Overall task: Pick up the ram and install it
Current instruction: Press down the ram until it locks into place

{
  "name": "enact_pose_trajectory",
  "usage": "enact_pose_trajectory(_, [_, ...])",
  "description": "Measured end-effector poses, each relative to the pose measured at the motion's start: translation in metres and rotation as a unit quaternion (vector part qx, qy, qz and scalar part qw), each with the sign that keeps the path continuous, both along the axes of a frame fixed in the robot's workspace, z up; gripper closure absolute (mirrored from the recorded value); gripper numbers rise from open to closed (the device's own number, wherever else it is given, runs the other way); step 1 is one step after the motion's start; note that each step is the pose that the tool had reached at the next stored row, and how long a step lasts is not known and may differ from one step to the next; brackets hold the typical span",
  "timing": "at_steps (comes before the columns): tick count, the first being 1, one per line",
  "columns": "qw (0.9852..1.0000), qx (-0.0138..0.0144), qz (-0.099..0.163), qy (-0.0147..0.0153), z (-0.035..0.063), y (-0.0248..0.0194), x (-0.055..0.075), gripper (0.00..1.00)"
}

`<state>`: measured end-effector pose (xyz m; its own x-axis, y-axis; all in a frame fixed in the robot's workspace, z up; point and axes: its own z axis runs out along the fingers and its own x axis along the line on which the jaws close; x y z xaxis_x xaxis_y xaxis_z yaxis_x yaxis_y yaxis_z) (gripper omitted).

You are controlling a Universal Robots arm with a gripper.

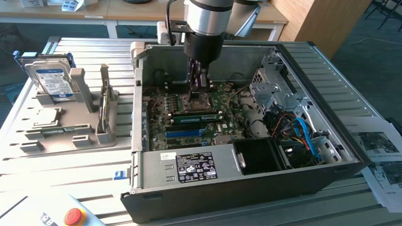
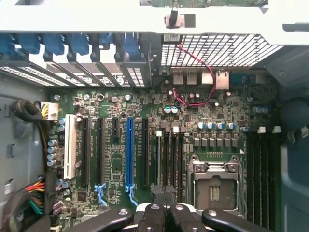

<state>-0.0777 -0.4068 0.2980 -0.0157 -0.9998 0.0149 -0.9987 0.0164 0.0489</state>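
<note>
Ram (image 1: 197,115) appears to stand on edge in a motherboard (image 1: 188,125) slot beside the CPU socket (image 1: 199,100), long axis across the exterior view, while your gripper (image 1: 203,86), clenched and seemingly empty, hangs just above that spot.

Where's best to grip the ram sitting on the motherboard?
Pinch the ram across its flat faces at mid-length, coming straight down: it appears to stand on edge beside the CPU socket, leaving only its top long edge free.
</note>
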Motion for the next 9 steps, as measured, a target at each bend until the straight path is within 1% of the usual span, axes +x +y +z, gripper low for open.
enact_pose_trajectory(9, [1.0000, -0.0008, 0.000, 0.0000, 0.0177, 0.0000, 0.000, 0.90])
